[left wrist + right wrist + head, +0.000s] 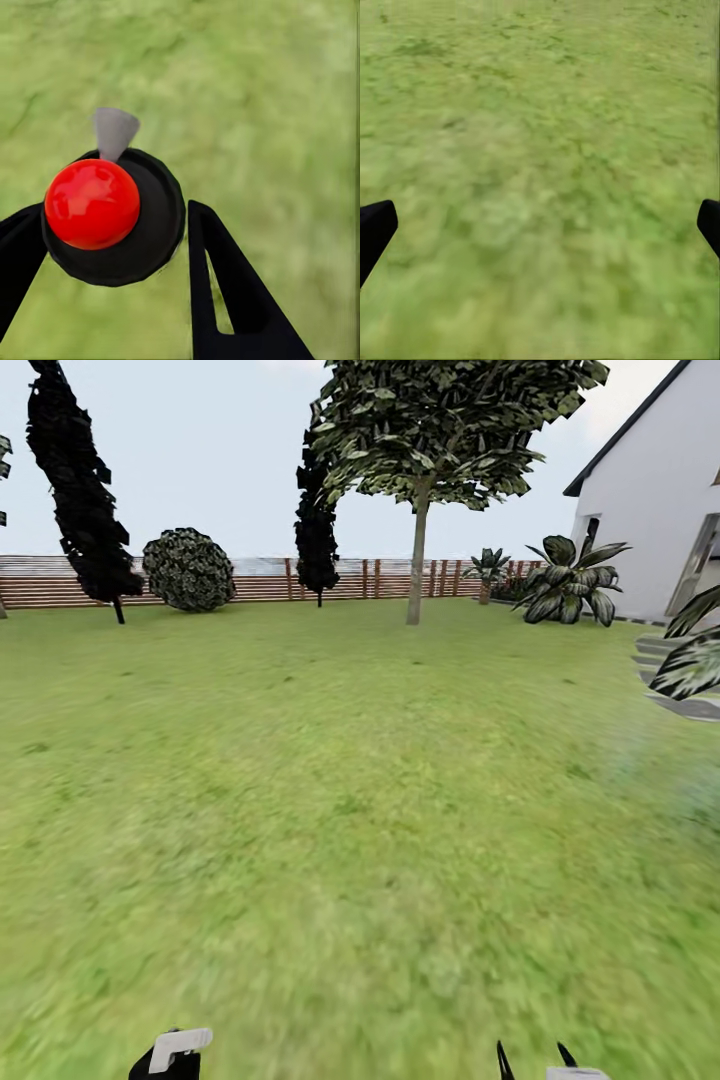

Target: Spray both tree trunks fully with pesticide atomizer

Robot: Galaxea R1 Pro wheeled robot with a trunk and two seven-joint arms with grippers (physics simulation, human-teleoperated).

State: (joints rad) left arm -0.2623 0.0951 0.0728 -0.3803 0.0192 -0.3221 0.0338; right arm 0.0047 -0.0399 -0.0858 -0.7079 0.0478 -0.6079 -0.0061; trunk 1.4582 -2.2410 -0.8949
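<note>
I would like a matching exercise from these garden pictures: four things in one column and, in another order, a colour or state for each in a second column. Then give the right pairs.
Things:
1. atomizer
2. right gripper
3. round bush
4. house wall

Colour or state:
A. white, at the right edge of the head view
B. black body with a red cap, held between the fingers of the left gripper
C. dark and ball-shaped, in front of the wooden fence
D. open, with bare grass between its fingertips

Pairs: 1-B, 2-D, 3-C, 4-A
</note>
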